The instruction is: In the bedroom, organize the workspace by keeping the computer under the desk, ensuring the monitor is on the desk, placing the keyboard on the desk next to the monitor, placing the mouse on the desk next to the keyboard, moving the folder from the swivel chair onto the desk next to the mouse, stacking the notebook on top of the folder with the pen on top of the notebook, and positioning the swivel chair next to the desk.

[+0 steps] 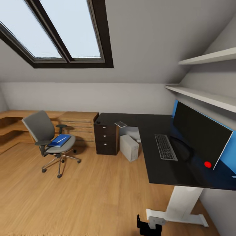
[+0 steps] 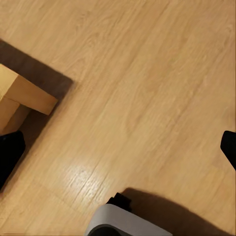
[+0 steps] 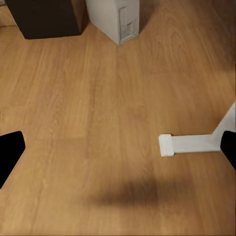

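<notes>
**Workspace overview: robot standing off from the desk**

The black desk runs along the right wall and turns the corner toward a dark drawer unit. The monitor stands upright on the desk near the wall, with a red mouse just in front of its lower right corner. The keyboard lies flat on the desk, just beside the monitor's screen side. A small grey notebook rests on the desk's far section above the drawers; the pen cannot be made out. The white computer stands on the floor under the desk, next to the drawer unit.

The swivel chair stands well apart from the desk, to the left, with the blue folder lying on its seat.

The left gripper and right gripper both hang over bare wood floor, fingers spread wide and holding nothing. The right wrist view also takes in the computer's base, the drawer unit and the desk's white foot.
</notes>
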Controlling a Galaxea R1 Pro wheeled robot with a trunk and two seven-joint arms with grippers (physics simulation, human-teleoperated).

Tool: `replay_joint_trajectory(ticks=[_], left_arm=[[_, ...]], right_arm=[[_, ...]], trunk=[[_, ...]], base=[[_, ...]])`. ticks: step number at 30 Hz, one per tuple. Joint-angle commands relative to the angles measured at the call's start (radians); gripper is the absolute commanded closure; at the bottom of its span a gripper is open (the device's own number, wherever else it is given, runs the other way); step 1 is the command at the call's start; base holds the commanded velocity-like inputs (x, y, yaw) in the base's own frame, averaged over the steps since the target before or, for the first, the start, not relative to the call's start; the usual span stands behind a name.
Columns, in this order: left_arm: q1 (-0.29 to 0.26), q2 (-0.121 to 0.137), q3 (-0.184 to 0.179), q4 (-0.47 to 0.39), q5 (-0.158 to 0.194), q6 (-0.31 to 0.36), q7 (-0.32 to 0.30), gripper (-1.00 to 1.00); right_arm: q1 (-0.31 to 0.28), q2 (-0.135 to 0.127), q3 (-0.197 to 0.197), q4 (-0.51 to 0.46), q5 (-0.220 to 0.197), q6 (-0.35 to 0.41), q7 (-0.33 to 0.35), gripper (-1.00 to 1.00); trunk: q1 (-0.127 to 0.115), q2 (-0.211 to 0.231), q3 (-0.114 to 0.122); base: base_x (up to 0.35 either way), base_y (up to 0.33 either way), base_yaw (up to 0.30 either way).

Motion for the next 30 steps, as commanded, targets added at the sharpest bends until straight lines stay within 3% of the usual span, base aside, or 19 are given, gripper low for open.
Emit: replay_joint_trajectory(ticks=[1,30], left_arm=[[-0.002,0.001,-0.008,-0.001,0.01,-0.006,0.006,-1.0],[-0.002,0.0,-0.01,-0.001,0.005,-0.007,0.006,-1.0]], right_arm=[[-0.001,0.0,0.009,0.002,-0.008,-0.005,-0.002,-1.0],[-0.001,0.002,0.009,0.002,-0.008,-0.003,-0.002,-1.0]], trunk=[[0.0,-0.002,-0.002],[0.0,-0.002,-0.001]], base=[[0.011,0.012,0.253],[0.019,0.001,0.037]])
